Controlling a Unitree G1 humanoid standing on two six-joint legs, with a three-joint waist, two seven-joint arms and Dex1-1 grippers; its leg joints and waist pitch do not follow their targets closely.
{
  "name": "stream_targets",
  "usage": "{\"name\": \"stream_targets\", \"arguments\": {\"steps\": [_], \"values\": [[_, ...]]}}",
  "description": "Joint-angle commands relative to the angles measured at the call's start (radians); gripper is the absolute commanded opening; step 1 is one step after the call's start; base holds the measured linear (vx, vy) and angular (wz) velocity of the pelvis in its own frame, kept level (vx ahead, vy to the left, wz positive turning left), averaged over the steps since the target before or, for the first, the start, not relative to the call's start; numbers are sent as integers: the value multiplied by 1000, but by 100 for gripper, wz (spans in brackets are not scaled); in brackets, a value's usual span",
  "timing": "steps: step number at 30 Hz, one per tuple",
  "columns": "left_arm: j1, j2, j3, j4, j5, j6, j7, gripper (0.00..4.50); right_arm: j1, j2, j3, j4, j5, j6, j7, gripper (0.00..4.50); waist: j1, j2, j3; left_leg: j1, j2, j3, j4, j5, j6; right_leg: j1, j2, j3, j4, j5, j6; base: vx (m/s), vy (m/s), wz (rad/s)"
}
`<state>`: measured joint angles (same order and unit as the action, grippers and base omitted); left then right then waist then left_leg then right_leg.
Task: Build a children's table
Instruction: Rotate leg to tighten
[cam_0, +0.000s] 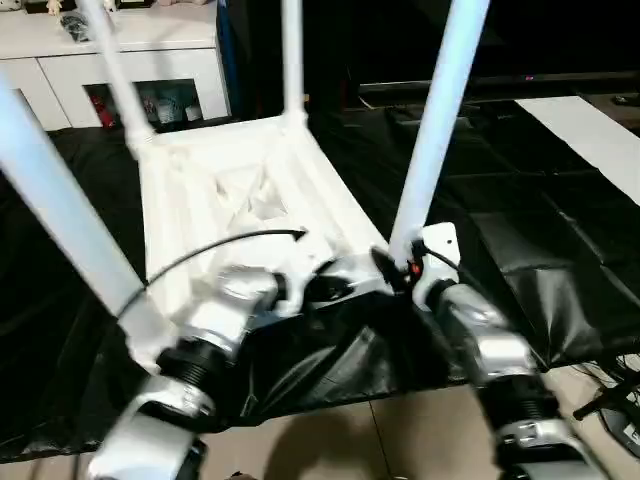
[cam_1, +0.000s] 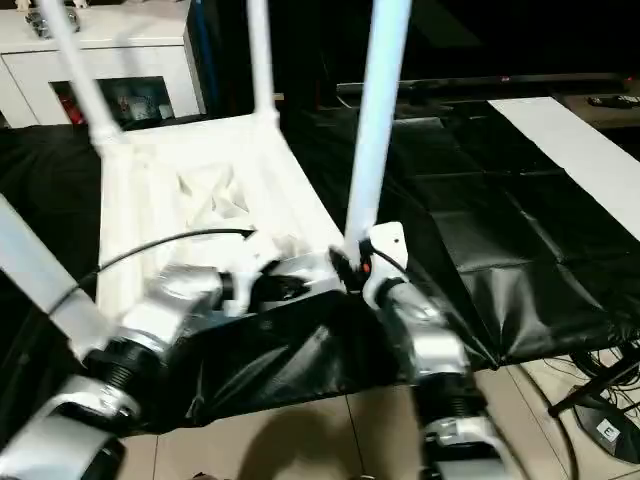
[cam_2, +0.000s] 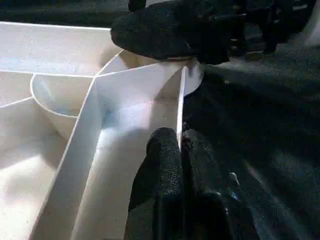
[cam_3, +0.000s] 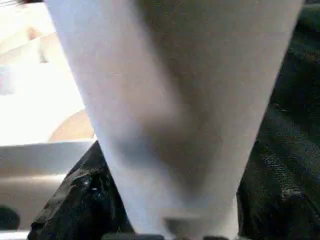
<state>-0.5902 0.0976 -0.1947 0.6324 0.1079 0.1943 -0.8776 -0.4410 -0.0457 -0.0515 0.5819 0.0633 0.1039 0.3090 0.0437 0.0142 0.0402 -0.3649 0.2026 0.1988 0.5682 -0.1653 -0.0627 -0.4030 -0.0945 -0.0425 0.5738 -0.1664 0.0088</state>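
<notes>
While the white plastic rectangular tabletop (cam_0: 240, 200) lies upside down on the black sheet (cam_0: 560, 250), four white tubular legs stand in its corners. The left wrist view shows the left gripper (cam_2: 181, 150) pinching the top's near rim (likely steadying it). In the right wrist view, the right gripper (cam_3: 165, 210) straddles the near-right leg (cam_3: 175, 100), jaws spread around it.
</notes>
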Motion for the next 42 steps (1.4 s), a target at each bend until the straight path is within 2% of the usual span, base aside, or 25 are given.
{"name": "stream_targets", "arguments": {"steps": [1,2,4,6,8,11,13,14,18,23,24,26,28,29,32,38,40,42], "values": [[21,-72,-23,-10,-42,8,17,0,27,44,69,17,-47,10,-3,261,-3,-18,-43,18,14,-23,-76,-433,5,9,-40,16,-106,-611,-70,0,0,0],[22,-72,-24,-17,-42,10,20,0,28,44,65,14,-48,-3,-19,296,-2,-17,-43,17,15,-23,-77,-432,6,9,-41,17,-105,-603,-71,0,0,0],[24,-65,-27,-24,-42,8,17,0,27,39,49,9,-40,-19,-32,296,-3,-17,-45,14,16,-22,-78,-422,6,11,-40,18,-101,-572,-78,0,0,0],[25,-59,-26,-29,-43,7,13,0,27,34,41,6,-32,-23,-29,337,-3,-15,-47,13,16,-20,-78,-413,9,12,-39,21,-98,-538,-88,0,0,0],[24,-44,-20,-35,-48,5,-2,0,22,11,35,4,-18,-37,8,340,-2,-16,-47,11,16,-19,-77,-407,13,14,-38,22,-95,-515,-95,0,0,0],[18,-15,-15,-30,-54,-12,-43,0,11,-35,40,-6,16,-46,125,369,2,-17,-49,6,18,-17,-76,-374,27,21,-39,24,-89,-456,-112,0,0,0],[11,5,-17,-23,-58,-28,-80,0,10,-69,64,-15,25,-45,224,369,4,-18,-50,5,18,-14,-74,-357,36,23,-39,25,-85,-423,-126,0,0,0],[0,27,-21,-12,-63,-44,-123,0,12,-106,99,-23,26,-46,327,369,6,-18,-52,1,18,-12,-71,-332,46,28,-39,26,-81,-389,-142,0,0,0],[-27,68,-31,13,-76,-76,-230,0,16,-163,143,-45,57,-29,521,369,13,-18,-54,2,19,-9,-66,-293,65,32,-40,26,-74,-342,-170,0,0,0],[-62,109,-51,54,-96,-129,-391,0,10,-260,226,-55,87,26,819,369,29,-12,-60,2,27,-5,-61,-215,81,42,-33,20,-52,-193,-227,0,0,0],[-69,111,-52,63,-94,-132,-397,0,6,-273,237,-46,77,21,843,369,31,-12,-62,2,28,-4,-58,-204,87,43,-33,19,-45,-152,-246,0,0,0],[-75,114,-53,73,-96,-136,-405,0,1,-283,247,-35,69,12,867,369,37,-13,-63,5,28,-2,-55,-197,90,42,-35,20,-43,-125,-262,0,0,0],[-88,116,-55,92,-99,-145,-422,0,-13,-295,253,-17,66,5,905,369,41,-13,-62,6,27,-1,-55,-203,91,42,-37,21,-44,-134,-269,0,0,0],[-101,118,-55,115,-101,-156,-450,0,-27,-303,254,-7,72,12,943,345,45,-15,-60,8,26,0,-55,-221,85,42,-38,21,-47,-174,-265,0,0,0],[-118,121,-56,148,-101,-178,-486,0,-43,-314,266,0,76,20,992,345,51,-16,-59,9,28,-2,-57,-233,72,42,-41,22,-51,-217,-250,0,0,0],[-137,123,-60,181,-100,-193,-516,0,-66,-318,286,28,68,14,1045,280,55,-13,-61,10,29,-2,-56,-221,72,43,-41,21,-44,-170,-268,0,0,0],[-142,121,-58,194,-98,-201,-520,0,-71,-314,285,37,66,8,1049,273,57,-11,-61,10,29,-3,-56,-222,72,43,-42,21,-44,-174,-269,0,0,0],[-146,119,-54,209,-95,-211,-525,0,-72,-309,282,40,68,7,1053,264,57,-13,-61,10,28,-3,-55,-223,69,44,-42,20,-46,-181,-268,0,0,0]]}}
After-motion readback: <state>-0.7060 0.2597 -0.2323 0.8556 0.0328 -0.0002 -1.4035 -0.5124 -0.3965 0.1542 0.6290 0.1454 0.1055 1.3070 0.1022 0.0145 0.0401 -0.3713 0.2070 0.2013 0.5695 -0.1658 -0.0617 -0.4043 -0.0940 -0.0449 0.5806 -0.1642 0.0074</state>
